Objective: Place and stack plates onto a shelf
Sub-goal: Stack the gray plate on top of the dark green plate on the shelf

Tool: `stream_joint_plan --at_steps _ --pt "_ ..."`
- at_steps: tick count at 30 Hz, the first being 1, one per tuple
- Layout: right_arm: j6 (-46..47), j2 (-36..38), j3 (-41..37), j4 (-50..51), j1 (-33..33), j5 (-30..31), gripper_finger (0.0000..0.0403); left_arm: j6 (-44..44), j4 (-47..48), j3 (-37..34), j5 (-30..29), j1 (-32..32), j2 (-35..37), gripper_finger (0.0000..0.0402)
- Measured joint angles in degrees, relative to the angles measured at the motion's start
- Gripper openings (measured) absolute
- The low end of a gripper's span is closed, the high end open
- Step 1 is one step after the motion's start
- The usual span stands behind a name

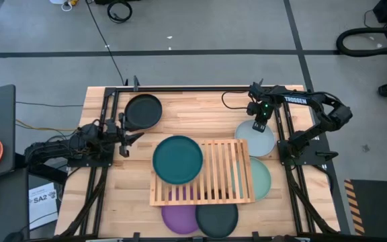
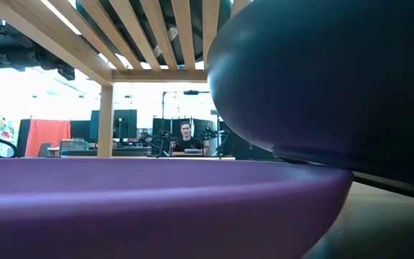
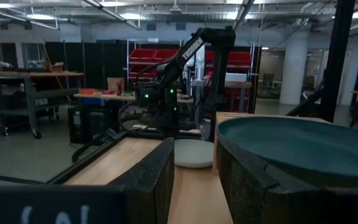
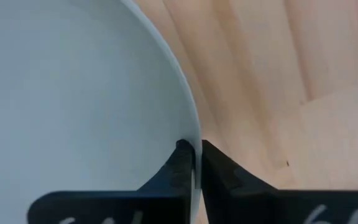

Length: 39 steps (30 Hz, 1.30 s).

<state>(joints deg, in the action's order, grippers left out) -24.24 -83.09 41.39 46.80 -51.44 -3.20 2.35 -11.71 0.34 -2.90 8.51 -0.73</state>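
Looking straight down from the high view, the wooden slatted shelf sits mid-table with a dark teal plate lying on its left part. A mint green plate pokes out from under its right side, while a purple plate and a dark plate show at its front edge. A black plate lies apart near the table's far left corner. The right gripper reaches down at the far rim of the pale blue-white plate; white lettering reading "TROSSEN" shows on that arm. The left gripper hovers left of the teal plate, holding nothing. A sheet marked "SA2" lies beside the table.

From the low view, the purple plate fills the foreground, the dark plate looms at right, and the shelf's slats run overhead. A person sits far back.

The left wrist view shows its own fingers parted with a clear gap between them, the teal plate alongside, the pale plate farther off, and the other arm, lettered "TROSSEN".

The right wrist view shows the fingers clamped on the pale plate's thin rim, with the wooden tabletop beyond.
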Motion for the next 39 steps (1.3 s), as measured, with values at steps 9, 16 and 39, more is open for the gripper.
stream_joint_plan --at_steps 9,16,39 --pt "1.2 3.2 -0.2 -0.4 0.0 0.2 0.0022 1.7 -2.7 0.0 -3.4 0.0 0.0 0.0125" --pt "4.0 8.7 -0.2 -0.9 0.0 2.5 0.0018 4.1 -6.4 0.0 -5.3 0.0 0.0 0.0125" --pt "17.7 22.6 -0.2 -24.7 -1.2 7.7 0.0017 4.2 -11.7 1.2 -18.7 0.0 -4.1 0.0125"
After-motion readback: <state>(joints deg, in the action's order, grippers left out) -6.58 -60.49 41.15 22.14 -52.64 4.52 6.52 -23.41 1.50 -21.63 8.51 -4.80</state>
